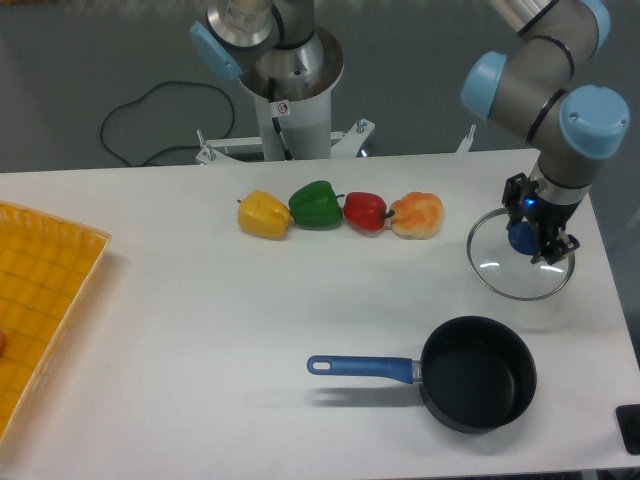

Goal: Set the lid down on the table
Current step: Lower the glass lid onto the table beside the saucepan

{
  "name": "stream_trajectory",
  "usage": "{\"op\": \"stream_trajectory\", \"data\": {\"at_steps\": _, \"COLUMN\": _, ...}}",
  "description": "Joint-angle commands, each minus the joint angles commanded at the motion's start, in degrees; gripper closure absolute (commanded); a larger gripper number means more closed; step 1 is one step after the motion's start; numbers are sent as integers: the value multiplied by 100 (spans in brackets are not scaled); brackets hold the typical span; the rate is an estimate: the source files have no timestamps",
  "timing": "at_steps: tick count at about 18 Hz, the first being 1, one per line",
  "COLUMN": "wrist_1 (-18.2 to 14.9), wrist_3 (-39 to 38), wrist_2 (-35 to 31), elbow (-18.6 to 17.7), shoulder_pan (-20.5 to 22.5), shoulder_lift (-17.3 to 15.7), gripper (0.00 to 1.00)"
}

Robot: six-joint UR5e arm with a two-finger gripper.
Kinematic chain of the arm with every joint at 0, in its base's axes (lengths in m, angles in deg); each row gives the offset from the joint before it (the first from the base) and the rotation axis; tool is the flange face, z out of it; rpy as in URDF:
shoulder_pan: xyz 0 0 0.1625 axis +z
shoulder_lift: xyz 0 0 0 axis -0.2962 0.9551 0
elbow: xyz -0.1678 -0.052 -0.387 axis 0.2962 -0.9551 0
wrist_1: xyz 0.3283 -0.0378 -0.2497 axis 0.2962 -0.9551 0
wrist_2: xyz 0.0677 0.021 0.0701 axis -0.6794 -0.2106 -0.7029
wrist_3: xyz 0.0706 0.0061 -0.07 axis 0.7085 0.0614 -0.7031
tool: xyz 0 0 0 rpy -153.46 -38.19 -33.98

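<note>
Your pincer (537,235) is clamped on the blue knob of the lid (521,267), which hangs tilted over the right side of the white surface (200,330), beyond the pot (478,373) and right of the peppers (340,211). Treat the lid as stiff, smooth glass with some weight: likely to chip or crack if dropped, so the knob is your one sound hold. The pot looks empty. The yellow tray (40,300) at the left edge shows little inside.
</note>
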Motion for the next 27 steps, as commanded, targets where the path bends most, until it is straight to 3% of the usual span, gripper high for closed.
{"op": "stream_trajectory", "data": {"at_steps": 4, "wrist_1": 220, "wrist_3": -17, "wrist_2": 0, "elbow": -97, "shoulder_pan": 9, "shoulder_lift": 202, "gripper": 39}}
{"op": "stream_trajectory", "data": {"at_steps": 8, "wrist_1": 211, "wrist_3": -44, "wrist_2": 0, "elbow": -114, "shoulder_pan": 70, "shoulder_lift": 352, "gripper": 39}}
{"op": "stream_trajectory", "data": {"at_steps": 27, "wrist_1": 220, "wrist_3": -70, "wrist_2": 0, "elbow": -193, "shoulder_pan": 97, "shoulder_lift": 422, "gripper": 39}}
